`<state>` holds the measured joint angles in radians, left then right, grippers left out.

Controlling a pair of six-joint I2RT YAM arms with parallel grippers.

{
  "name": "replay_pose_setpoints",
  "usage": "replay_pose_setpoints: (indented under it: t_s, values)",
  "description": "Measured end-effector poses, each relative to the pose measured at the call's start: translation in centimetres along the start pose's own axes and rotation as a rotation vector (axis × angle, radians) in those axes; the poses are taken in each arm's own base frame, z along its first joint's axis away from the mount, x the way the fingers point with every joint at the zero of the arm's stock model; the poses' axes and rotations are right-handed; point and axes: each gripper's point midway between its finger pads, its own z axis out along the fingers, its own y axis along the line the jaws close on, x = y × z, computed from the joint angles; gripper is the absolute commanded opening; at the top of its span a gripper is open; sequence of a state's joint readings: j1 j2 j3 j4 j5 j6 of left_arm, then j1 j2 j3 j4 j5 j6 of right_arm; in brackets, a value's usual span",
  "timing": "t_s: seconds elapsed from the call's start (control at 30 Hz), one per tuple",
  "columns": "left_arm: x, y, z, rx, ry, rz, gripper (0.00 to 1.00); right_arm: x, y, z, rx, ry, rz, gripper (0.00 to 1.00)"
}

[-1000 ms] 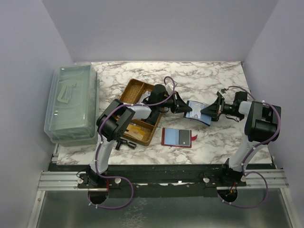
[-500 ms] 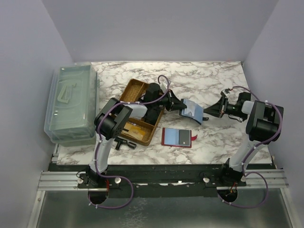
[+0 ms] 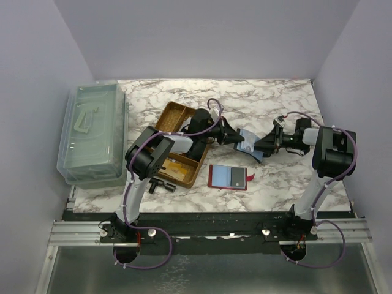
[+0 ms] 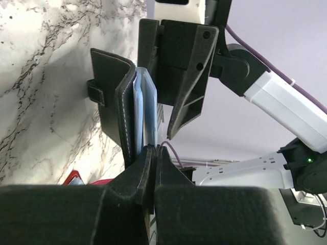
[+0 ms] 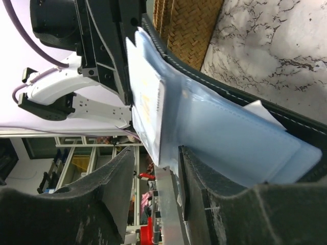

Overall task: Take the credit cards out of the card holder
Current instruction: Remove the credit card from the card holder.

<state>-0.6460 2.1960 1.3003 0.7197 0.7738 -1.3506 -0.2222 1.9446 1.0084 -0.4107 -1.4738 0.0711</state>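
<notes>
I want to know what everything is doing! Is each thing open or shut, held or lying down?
Left gripper: shut on holder.
Right gripper: open, by the holder.
Holder: open, held up in the air.
Box: lid on.
Red card holder: lying flat.

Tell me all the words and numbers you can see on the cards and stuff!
Nothing here can be read.
On the tucked card in the card holder: yellowish print, too blurred to read.
On the red card holder lying on the table: a grey patch, no words show.
On the clear box: no label visible.
</notes>
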Motion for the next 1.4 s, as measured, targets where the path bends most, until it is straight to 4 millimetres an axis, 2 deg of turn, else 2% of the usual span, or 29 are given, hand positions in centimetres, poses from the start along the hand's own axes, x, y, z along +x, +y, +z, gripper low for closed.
replay_pose_setpoints:
  t_s: [0.33,0.4,0.5,0.57,0.6,0.77,0.8,0.9,1.03,1.27,1.4]
  values:
    - [0.4,-0.2,0.9,0.029,0.013,-0.01,0.0,-0.6,0.7,0.2,-0.045,0.007,0.04,0.39]
    - [0.4,-0.2,0.9,0.033,0.013,-0.009,0.0,-0.8,0.8,0.2,-0.05,0.007,0.043,0.31]
    - [0.2,-0.6,1.0,0.043,0.011,-0.002,0.0,-1.1,0.7,0.2,-0.052,0.005,0.049,0.08]
    - [0.1,-0.9,1.0,0.052,0.008,0.004,0.0,-1.2,0.5,0.2,-0.053,0.002,0.051,0.01]
    - [0.1,-1.0,1.0,0.056,0.007,0.008,0.03,-1.2,0.5,0.2,-0.055,0.003,0.061,0.0]
    - [0.0,-0.9,1.0,0.056,0.003,0.008,0.34,-1.3,0.7,0.1,-0.071,0.003,0.054,0.0]
    - [0.1,-0.8,1.0,0.055,0.003,0.006,0.37,-1.3,0.7,0.1,-0.071,0.003,0.05,0.0]
    - [0.4,-0.5,0.8,0.047,0.005,-0.006,0.4,-1.3,0.6,0.1,-0.07,0.003,0.042,0.0]
    - [0.3,-0.4,-0.5,0.035,-0.009,-0.017,0.4,-1.0,0.4,0.2,-0.07,0.004,0.045,0.0]
    - [-1.3,-2.6,-2.6,0.059,-0.059,0.009,0.38,-0.9,0.8,0.1,-0.071,0.003,0.029,0.0]
    - [-1.2,-3.1,-3.0,0.062,-0.064,0.024,0.41,-0.9,1.1,0.1,-0.07,0.001,0.012,0.0]
